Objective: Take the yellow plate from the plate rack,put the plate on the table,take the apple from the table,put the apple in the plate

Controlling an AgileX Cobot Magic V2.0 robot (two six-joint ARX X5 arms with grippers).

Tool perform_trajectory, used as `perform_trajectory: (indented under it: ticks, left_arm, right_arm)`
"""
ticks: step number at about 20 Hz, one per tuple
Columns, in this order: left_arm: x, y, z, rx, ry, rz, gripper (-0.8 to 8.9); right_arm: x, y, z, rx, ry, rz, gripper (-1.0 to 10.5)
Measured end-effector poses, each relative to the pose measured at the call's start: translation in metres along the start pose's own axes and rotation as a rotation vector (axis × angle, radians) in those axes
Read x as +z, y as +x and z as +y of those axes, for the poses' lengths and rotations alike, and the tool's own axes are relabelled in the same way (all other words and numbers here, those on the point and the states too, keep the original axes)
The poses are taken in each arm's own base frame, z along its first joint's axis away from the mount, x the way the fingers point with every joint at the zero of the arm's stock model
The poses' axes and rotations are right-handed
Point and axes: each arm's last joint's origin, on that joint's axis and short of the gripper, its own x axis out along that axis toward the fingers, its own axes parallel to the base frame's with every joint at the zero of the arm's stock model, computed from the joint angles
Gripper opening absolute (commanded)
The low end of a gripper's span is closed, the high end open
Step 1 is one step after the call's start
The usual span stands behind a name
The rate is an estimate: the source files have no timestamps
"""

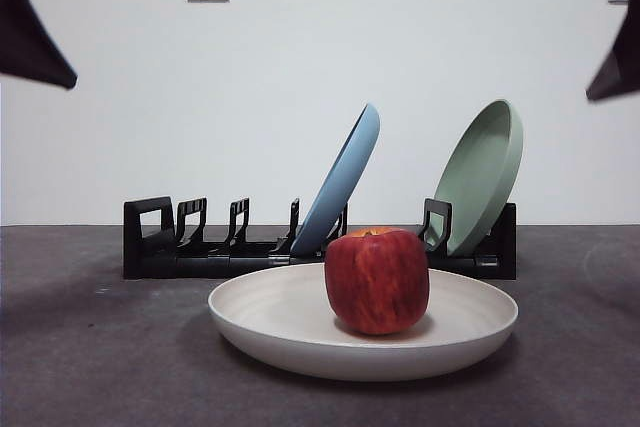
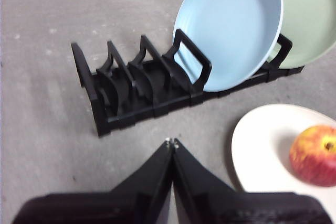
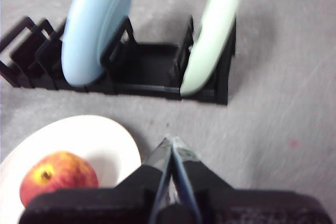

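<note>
The yellow plate lies flat on the dark grey table in front of the black plate rack. The dark red apple sits upright in the plate. The plate and apple also show in the left wrist view, and the plate and apple in the right wrist view. My left gripper is shut and empty, raised above the table near the rack's empty slots. My right gripper is shut and empty, raised beside the plate, facing the rack.
A light blue plate leans in the rack's middle and a pale green plate leans at its right end. Both arms show only as black tips at the top corners, one on the left and one on the right. A white wall stands behind.
</note>
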Motion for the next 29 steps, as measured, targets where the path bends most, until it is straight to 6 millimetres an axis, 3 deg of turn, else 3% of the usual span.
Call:
perform_trajectory:
  ticks: [4, 6, 23, 26, 29]
  left_arm:
    - [-0.035, 0.0, 0.003, 0.024, -0.029, 0.001, -0.09]
    - [-0.047, 0.0, 0.004, 0.028, -0.036, 0.012, -0.09]
    - [-0.049, -0.001, 0.004, 0.029, -0.048, 0.022, -0.01]
    - [-0.046, -0.016, 0.003, 0.024, -0.015, -0.026, -0.01]
    - [-0.036, -0.04, 0.002, 0.045, 0.064, -0.203, -0.01]
  right_arm:
    - [-0.042, 0.004, 0.007, -0.02, 0.015, 0.011, -0.1]
    - [-0.053, 0.005, 0.012, -0.03, -0.003, 0.042, -0.1]
    - [-0.054, 0.005, 0.014, -0.042, 0.087, 0.039, 0.0]
    - [-0.054, 0.005, 0.014, -0.042, 0.087, 0.039, 0.0]
    - [-0.054, 0.005, 0.014, -0.042, 0.087, 0.038, 0.0]
